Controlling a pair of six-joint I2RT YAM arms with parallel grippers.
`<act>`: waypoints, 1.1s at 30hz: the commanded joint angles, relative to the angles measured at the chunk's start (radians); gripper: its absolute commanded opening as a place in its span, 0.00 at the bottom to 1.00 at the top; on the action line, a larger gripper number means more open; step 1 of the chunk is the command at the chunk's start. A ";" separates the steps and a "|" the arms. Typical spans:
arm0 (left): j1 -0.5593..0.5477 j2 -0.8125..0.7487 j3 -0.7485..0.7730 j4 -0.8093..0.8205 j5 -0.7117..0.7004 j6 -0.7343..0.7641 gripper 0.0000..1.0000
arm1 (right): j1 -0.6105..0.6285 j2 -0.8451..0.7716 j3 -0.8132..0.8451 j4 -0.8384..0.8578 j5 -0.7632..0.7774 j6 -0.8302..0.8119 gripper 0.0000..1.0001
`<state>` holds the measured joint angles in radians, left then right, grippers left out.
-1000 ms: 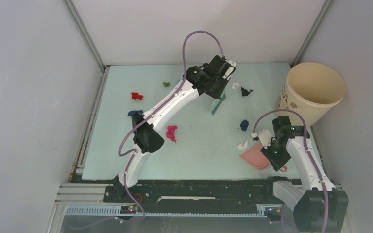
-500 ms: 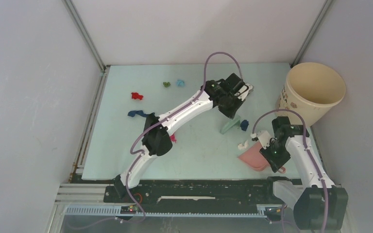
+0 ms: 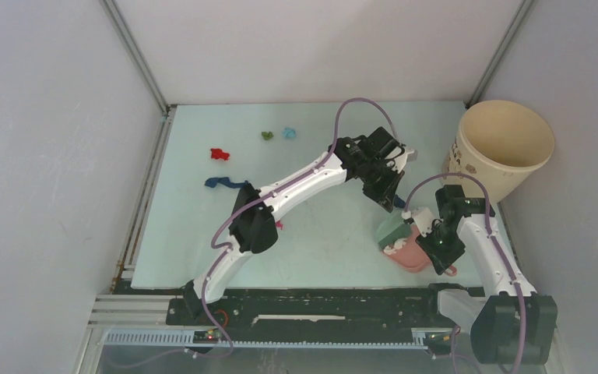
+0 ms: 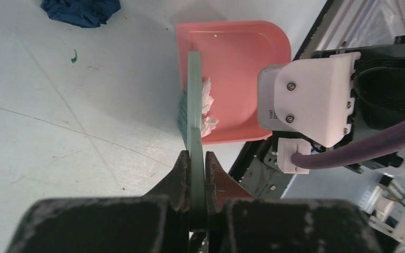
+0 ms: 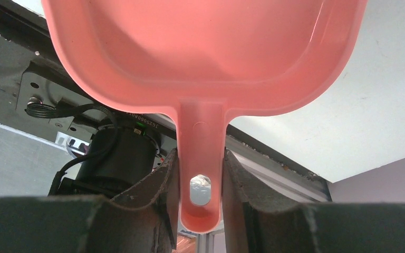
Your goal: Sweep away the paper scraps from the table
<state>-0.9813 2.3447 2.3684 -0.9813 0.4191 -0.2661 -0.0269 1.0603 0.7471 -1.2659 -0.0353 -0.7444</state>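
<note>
The left gripper [image 4: 196, 158] is pinched tight on the thin edge of the teal-green hand brush [image 4: 194, 100], its two dark fingers pressed against either flat side. The brush stands on edge at the open mouth of the salmon-pink dustpan [image 4: 237, 58], bristles down on the table [image 3: 195, 226]. Two white paper scraps [image 4: 206, 108] lie bunched against the brush on the pan side, resting on the pan's floor just inside its lip. A dark blue scrap [image 4: 82, 9] sits on the table beyond the brush, outside the pan.

The right gripper [image 5: 200, 163] clamps the dustpan's handle between its fingers (the handle's hanging hole shows between them), and the pan lies low near the table's front right corner, its mouth facing the left arm.

From above, more scraps lie well apart across the left half of the table: a red one [image 3: 219, 154], a green one [image 3: 266, 135] just beside a light blue one [image 3: 289, 132] near the far edge, and a dark blue strip [image 3: 222, 183]. A magenta bit [image 3: 279, 224] peeks out from behind the left arm's elbow. A beige paper bucket [image 3: 506, 144] stands at the far right edge.
</note>
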 commanded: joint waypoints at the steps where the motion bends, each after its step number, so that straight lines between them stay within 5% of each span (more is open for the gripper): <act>1: 0.014 -0.077 -0.040 0.065 0.122 -0.117 0.00 | -0.006 -0.003 0.038 0.013 -0.023 0.023 0.00; 7: 0.072 -0.214 -0.283 0.460 0.131 -0.353 0.00 | -0.008 -0.022 0.038 0.001 -0.040 0.028 0.00; 14: 0.109 -0.190 -0.246 0.495 0.071 -0.413 0.00 | -0.025 -0.036 0.002 0.031 -0.039 0.000 0.00; 18: 0.115 -0.163 -0.176 0.417 -0.038 -0.335 0.00 | -0.068 -0.035 -0.011 0.073 -0.046 -0.046 0.00; 26: 0.085 -0.139 -0.105 0.369 -0.473 -0.051 0.00 | -0.172 0.031 -0.014 0.103 -0.036 -0.122 0.00; 30: 0.045 -0.007 0.085 0.300 -0.587 0.051 0.00 | -0.190 0.065 -0.013 0.122 -0.036 -0.121 0.00; 33: 0.026 0.033 0.075 0.359 -0.617 0.083 0.00 | -0.191 0.082 -0.012 0.130 -0.040 -0.113 0.00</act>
<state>-0.9127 2.3264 2.4092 -0.6559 -0.0746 -0.3016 -0.2100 1.1271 0.7338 -1.1622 -0.0692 -0.8440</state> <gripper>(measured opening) 0.072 0.369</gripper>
